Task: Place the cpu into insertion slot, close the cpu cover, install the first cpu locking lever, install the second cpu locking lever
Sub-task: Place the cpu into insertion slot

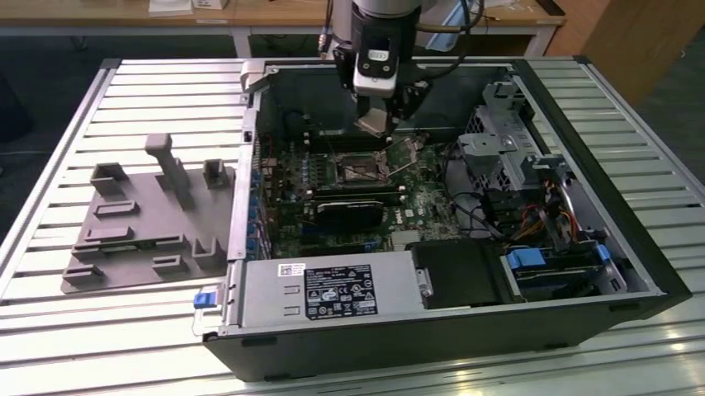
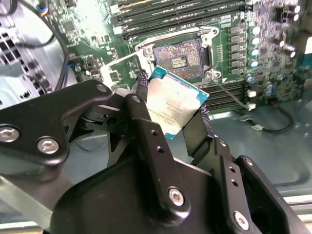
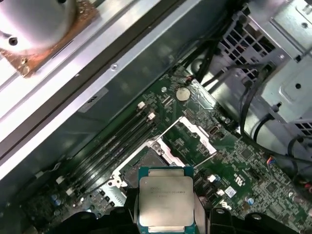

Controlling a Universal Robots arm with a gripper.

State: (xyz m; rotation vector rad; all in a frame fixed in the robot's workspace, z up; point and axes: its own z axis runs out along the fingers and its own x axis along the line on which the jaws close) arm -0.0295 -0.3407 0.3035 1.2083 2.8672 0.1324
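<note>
Starting at the exterior view's left, we have the grey fixture block point(image 1: 144, 219) on the slatted table point(image 1: 66, 82); moving right, the open case point(image 1: 617, 247) with the motherboard point(image 1: 330, 219) lying flat inside; and over the board hangs the gripper point(image 1: 375, 124). In the second wrist view its fingers point(image 2: 144, 122) are closed in on two opposite edges of the cpu point(image 2: 173, 105), metal top toward the camera; a firm pinch, we reckon. Here is what counts: the slot point(image 1: 355, 167) sits just beneath the cpu and a little toward the exterior camera, clearly apart from it. In the first wrist view the cover point(image 3: 194, 135) stands flipped open beside the slot, so the dark centre is bare; there too the cpu's edges look skewed against the slot's silver rim, so we judge it neither squared up nor seated yet.
</note>
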